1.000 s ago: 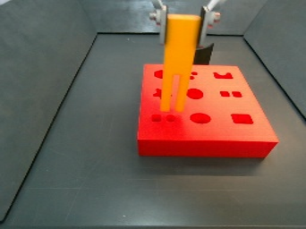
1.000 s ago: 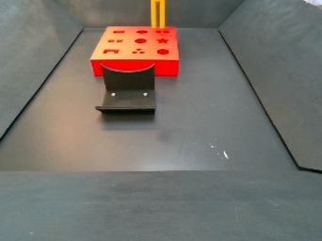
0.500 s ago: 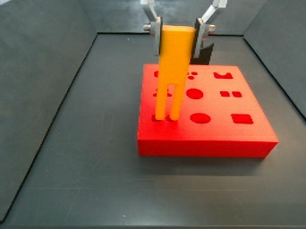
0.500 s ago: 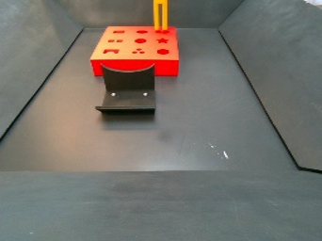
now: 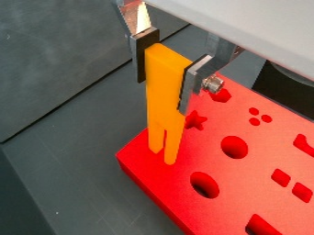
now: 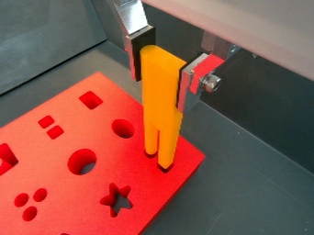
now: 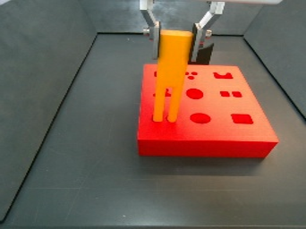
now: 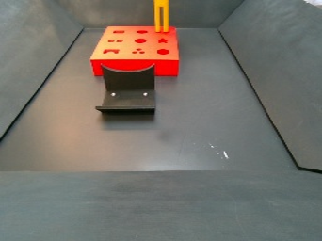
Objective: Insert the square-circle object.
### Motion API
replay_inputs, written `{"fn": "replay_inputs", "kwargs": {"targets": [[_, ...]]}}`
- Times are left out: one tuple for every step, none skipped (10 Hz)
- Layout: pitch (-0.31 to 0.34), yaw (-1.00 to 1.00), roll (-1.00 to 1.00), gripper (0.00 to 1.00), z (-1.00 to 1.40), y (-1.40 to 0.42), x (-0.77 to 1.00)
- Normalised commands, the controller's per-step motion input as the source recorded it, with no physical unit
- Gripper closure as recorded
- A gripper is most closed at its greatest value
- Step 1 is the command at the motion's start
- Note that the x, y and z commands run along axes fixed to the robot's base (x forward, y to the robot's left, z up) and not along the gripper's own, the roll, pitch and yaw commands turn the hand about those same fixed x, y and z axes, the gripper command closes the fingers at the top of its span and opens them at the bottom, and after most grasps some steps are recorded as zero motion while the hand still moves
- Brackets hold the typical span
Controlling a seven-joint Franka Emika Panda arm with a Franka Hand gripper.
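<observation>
The square-circle object (image 7: 174, 72) is a tall orange-yellow bar with two prongs. It stands upright over the red block (image 7: 227, 130), which has shaped holes. Its prong ends are down at the block's top face near one edge, seemingly in two small holes, as both wrist views show (image 5: 166, 101) (image 6: 162, 110). My gripper (image 7: 177, 36) is above the block, and its silver fingers with dark pads are shut on the bar's upper end (image 5: 168, 73) (image 6: 166, 73). In a side view the bar (image 8: 161, 14) rises at the block's (image 8: 120, 52) far end.
The dark fixture (image 8: 127, 92) stands on the floor right against the block's side; in a side view it shows behind the bar (image 7: 203, 52). Grey walls slope up around the dark floor (image 8: 164, 141).
The gripper has lowered the bar; its prong ends have gone from just above the block down into its top face. The block and fixture have not moved.
</observation>
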Motion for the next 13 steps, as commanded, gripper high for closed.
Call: {"fn": "replay_inputs", "kwargs": {"targets": [[0.000, 0.00, 0.00, 1.00, -0.15, 0.10, 0.00], [0.000, 0.00, -0.05, 1.00, -0.06, 0.18, -0.10], [0.000, 0.00, -0.05, 1.00, -0.03, 0.11, -0.03], [0.000, -0.04, -0.04, 1.00, 0.00, 0.03, -0.03], [0.000, 0.00, 0.00, 1.00, -0.08, 0.00, 0.00], [0.000, 0.00, 0.01, 1.00, -0.01, 0.00, 0.00], [0.000, 0.00, 0.01, 1.00, 0.00, 0.00, 0.00], [0.000, -0.05, 0.00, 1.00, -0.55, -0.06, 0.37], [-0.033, -0.10, 0.04, 1.00, -0.79, -0.11, 0.35], [0.000, -0.05, 0.11, 1.00, -0.77, -0.14, 0.30], [0.000, -0.04, 0.15, 1.00, -0.75, -0.13, 0.26], [0.000, -0.03, 0.22, 1.00, -0.66, -0.15, 0.21], [0.000, 0.00, 0.16, 1.00, -0.94, -0.17, 0.15]]}}
